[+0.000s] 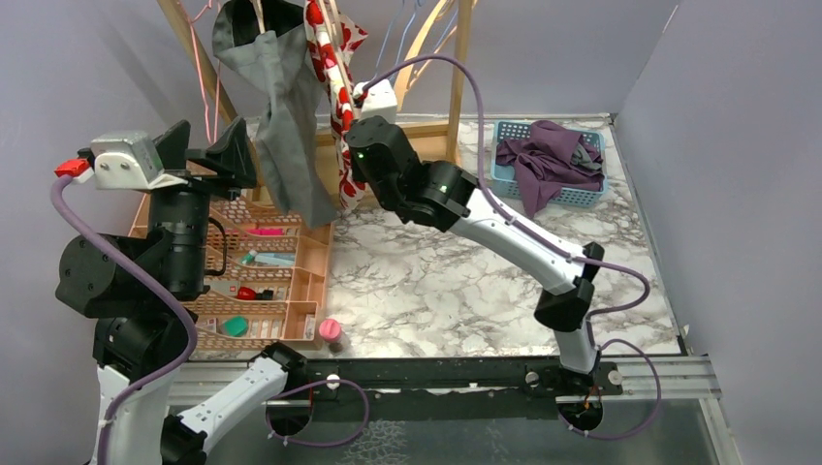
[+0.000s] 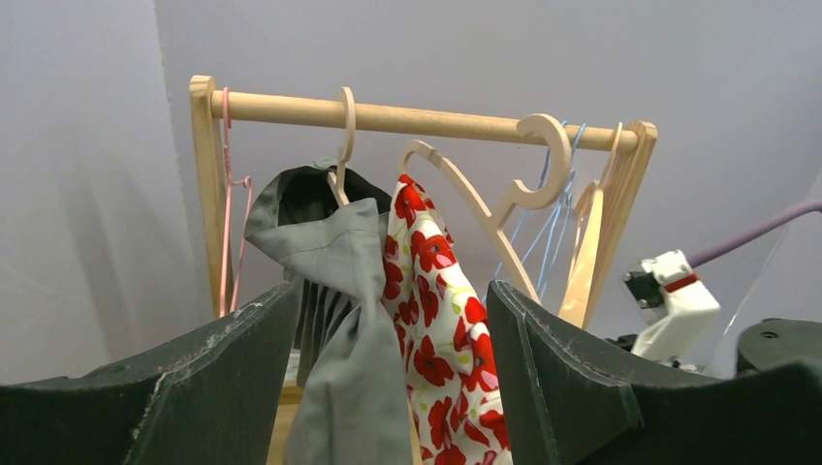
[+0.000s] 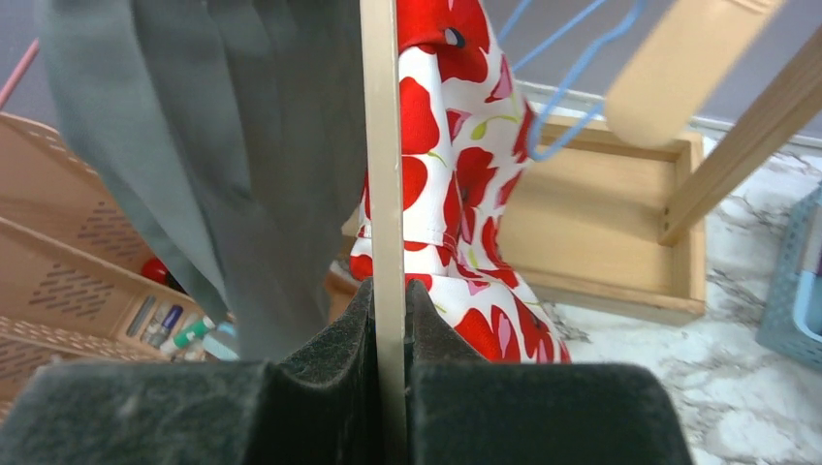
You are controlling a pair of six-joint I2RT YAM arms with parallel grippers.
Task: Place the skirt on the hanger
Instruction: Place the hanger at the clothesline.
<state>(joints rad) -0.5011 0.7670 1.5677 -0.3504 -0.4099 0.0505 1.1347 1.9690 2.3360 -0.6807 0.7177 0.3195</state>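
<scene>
Marble table (image 1: 436, 281), red-poppy skirt (image 3: 436, 165) hanging against hanger (image 3: 381, 145), right fingers (image 3: 330, 368) clamping hanger, left fingers (image 2: 553, 378) apart

The right gripper's (image 3: 390, 295) pads (image 3: 330, 339) look matt, grainy and black. Between them the hanger (image 3: 381, 145) is smooth pale wood. Just beyond hang the skirt (image 3: 456, 194), soft printed cloth, and a grey garment (image 3: 223, 145), matt cloth.
</scene>
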